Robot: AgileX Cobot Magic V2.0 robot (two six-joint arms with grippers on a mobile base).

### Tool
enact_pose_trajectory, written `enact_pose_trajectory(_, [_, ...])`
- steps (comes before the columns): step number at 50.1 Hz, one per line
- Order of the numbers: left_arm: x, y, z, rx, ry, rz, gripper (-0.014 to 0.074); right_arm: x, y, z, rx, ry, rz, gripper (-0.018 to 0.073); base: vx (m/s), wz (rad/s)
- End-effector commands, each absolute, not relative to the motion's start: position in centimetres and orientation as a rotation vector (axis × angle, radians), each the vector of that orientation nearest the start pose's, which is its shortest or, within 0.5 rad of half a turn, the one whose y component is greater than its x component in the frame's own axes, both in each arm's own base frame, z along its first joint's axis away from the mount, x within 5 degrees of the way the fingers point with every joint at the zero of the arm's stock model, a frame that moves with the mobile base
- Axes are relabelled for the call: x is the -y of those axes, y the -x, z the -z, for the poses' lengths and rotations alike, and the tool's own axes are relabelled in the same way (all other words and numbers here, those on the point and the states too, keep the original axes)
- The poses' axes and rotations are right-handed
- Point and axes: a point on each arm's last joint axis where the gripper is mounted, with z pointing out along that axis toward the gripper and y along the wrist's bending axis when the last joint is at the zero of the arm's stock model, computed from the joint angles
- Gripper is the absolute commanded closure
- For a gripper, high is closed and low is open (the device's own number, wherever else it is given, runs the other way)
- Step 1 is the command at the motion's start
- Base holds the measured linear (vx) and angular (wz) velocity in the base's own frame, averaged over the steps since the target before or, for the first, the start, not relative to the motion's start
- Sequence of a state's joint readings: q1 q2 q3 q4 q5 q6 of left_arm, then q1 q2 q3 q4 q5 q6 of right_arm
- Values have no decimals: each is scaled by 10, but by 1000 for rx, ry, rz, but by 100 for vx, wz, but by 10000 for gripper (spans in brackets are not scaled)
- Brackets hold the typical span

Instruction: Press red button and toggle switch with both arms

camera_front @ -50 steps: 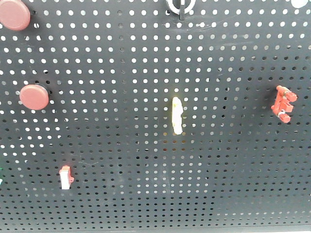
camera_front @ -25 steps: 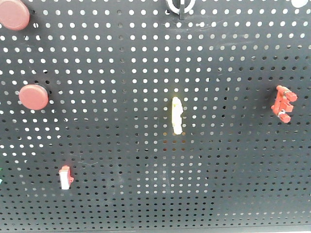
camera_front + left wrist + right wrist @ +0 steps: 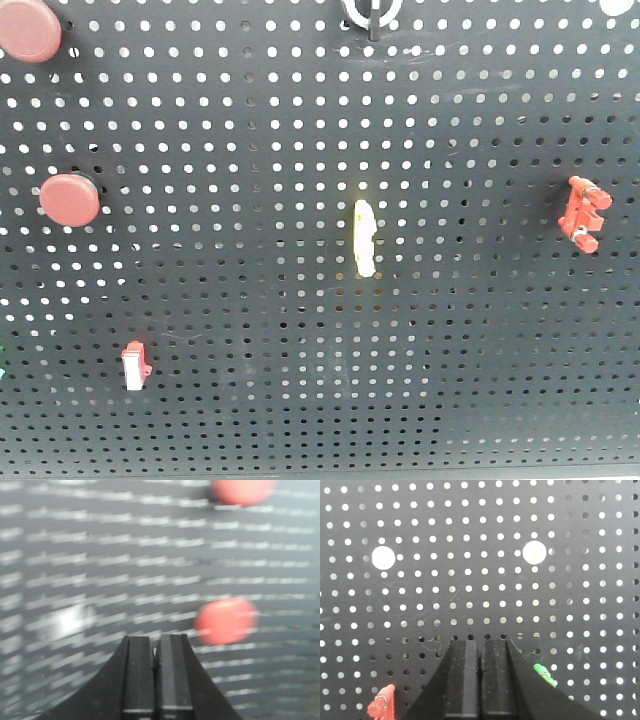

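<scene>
L claw (image 3: 156,641) pressed together nr red button (image 3: 226,621); R claw (image 3: 480,644) likewise, facing pegboard (image 3: 470,530).

The left gripper (image 3: 155,644) points straight ahead, its two black jaws pressed together with no gap. The right gripper (image 3: 481,646) points ahead likewise, jaws closed flat against each other, holding nothing.
</scene>
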State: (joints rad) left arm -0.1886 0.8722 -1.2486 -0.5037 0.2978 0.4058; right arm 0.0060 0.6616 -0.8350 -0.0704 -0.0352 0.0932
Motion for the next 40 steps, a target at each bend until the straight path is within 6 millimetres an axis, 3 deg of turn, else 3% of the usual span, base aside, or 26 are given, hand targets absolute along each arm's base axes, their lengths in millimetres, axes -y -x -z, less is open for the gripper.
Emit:
enact_pose_trajectory(1, [46,-147,-532,-1267,-183,373,596,-2,-120,-457,-1162,5,-22,559,0,0])
enact_pose_trajectory(19, [66,-178,-528,-1275,-194,437,596,-2,-120,-457,-1162,5,-22,559,0,0])
enact_pose_trajectory(40, [74,-209,-517,-1283,-140,424,596,-2,-120,-456,-1166,5,-22,559,0,0])
